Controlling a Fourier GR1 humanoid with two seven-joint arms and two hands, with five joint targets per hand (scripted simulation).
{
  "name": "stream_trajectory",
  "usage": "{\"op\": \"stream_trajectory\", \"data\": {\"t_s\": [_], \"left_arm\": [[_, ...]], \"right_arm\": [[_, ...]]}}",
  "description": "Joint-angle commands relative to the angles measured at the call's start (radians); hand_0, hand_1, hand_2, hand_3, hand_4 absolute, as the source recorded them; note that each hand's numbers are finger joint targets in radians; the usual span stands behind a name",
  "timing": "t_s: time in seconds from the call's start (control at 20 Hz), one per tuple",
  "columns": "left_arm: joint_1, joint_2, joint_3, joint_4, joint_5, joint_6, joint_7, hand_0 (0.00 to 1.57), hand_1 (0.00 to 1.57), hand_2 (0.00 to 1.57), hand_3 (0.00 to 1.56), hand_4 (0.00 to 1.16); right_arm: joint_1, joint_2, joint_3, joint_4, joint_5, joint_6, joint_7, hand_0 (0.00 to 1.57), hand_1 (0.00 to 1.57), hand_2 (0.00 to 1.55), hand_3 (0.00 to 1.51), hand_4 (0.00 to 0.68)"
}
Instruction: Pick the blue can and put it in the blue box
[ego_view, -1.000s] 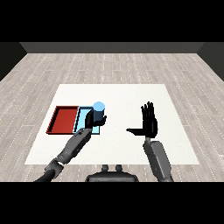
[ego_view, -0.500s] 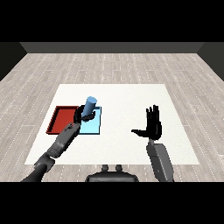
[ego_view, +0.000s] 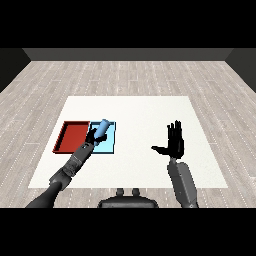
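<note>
A tilted blue can (ego_view: 102, 128) is grasped by the left robot hand (ego_view: 93, 136) above the light blue tray (ego_view: 109, 144), while the right robot hand (ego_view: 174, 144) is held released with straight fingers.

The white table (ego_view: 135, 112) lies bare across its whole upper band and through the wide middle of the frame, between the trays at left and the right hand (ego_view: 174, 144) at centre right. That hand, fingers straight and spread, stands upright over the right part of the table. At left, the red tray (ego_view: 72, 136) and the light blue tray (ego_view: 111, 142) lie touching side by side. The left hand (ego_view: 93, 136), curled round the tilted blue can (ego_view: 101, 129), covers the light blue tray's left part; its right part shows bare.
</note>
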Motion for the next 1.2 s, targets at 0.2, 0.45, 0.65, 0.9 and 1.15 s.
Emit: {"op": "stream_trajectory", "data": {"t_s": [0.2, 0.45, 0.65, 0.9, 1.15], "left_arm": [[-0.056, -0.062, 0.133, 0.181, 0.074, 0.02, 0.024, 1.46, 1.46, 1.31, 0.0, 0.7], [-0.087, -0.046, 0.112, 0.257, 0.022, -0.089, 0.06, 0.0, 0.0, 0.0, 0.0, 0.0], [-0.119, -0.057, 0.105, 0.269, -0.013, -0.066, 0.081, 0.0, 0.0, 0.0, 0.0, 0.0], [-0.102, -0.04, 0.156, 0.231, 0.012, 0.01, -0.001, 0.0, 0.0, 0.0, 0.0, 0.0], [-0.067, -0.031, 0.224, 0.105, 0.065, 0.003, -0.277, 0.0, 0.0, 0.0, 0.0, 0.0]], "right_arm": [[0.02, -0.01, -0.031, 0.068, 0.01, 0.033, -0.051, 0.0, 0.0, 0.0, 0.0, 0.0], [-0.002, -0.004, -0.044, 0.107, 0.011, 0.05, -0.063, 0.0, 0.0, 0.0, 0.0, 0.0], [0.003, -0.026, -0.072, 0.071, -0.016, 0.065, -0.027, 0.0, 0.0, 0.0, 0.0, 0.0], [-0.009, 0.016, -0.045, 0.058, 0.017, 0.037, -0.052, 0.0, 0.0, 0.0, 0.0, 0.0], [-0.022, -0.002, -0.007, 0.07, 0.048, 0.053, -0.023, 0.0, 0.0, 0.0, 0.0, 0.0]]}}
